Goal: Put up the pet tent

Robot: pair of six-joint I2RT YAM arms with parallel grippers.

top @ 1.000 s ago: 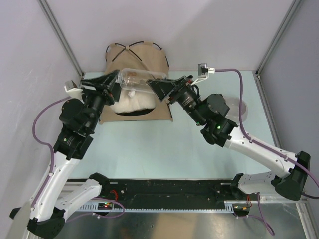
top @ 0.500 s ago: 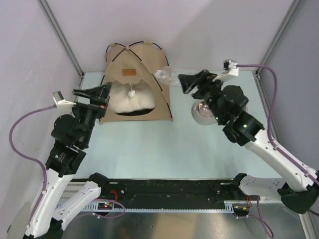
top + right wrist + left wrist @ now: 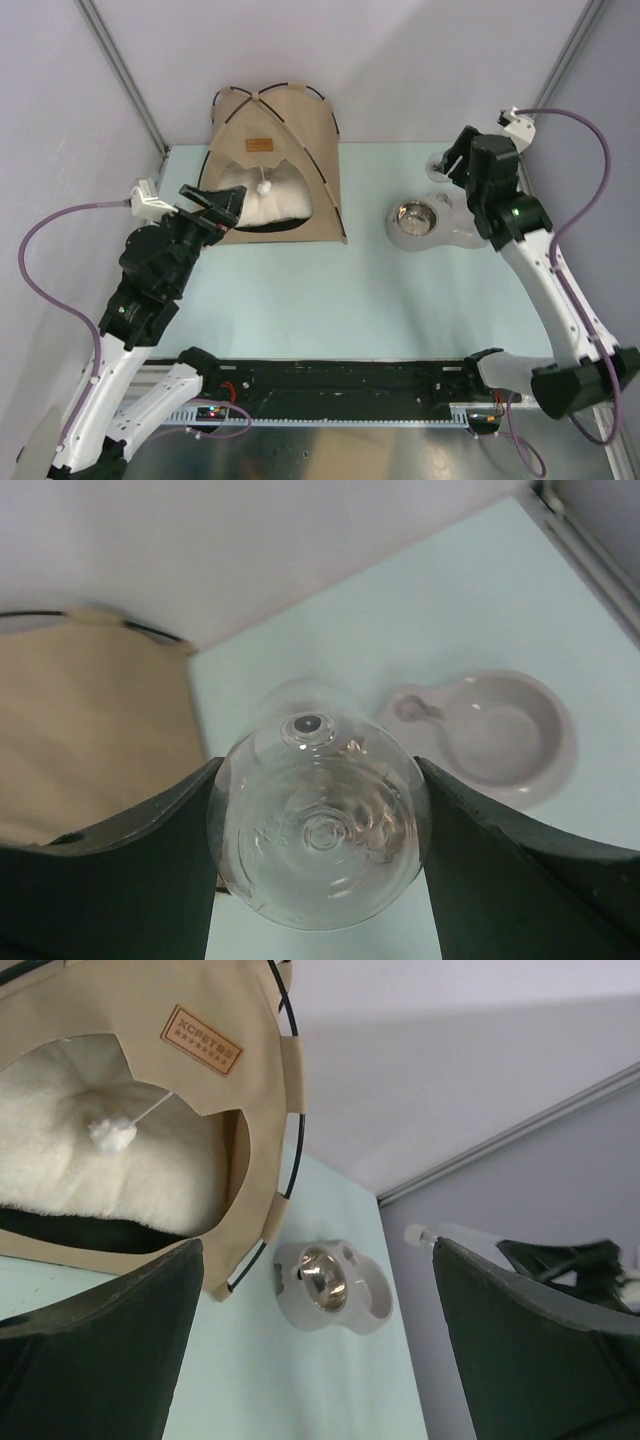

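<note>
Pet tent (image 3: 290, 130) upright at back left of table (image 3: 300, 290), cream pillow (image 3: 268, 205) inside. Left gripper (image 3: 228, 205) spread wide, empty, just beside tent's doorway. Right gripper (image 3: 447, 165) clamped on 1 clear bottle (image 3: 320, 830).

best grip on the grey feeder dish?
Probably the rim of the grey feeder dish beside its steel bowl, from straight above, one finger inside the bowl, one outside. It lies flat and low, so its rounded sides give little to pinch.
</note>
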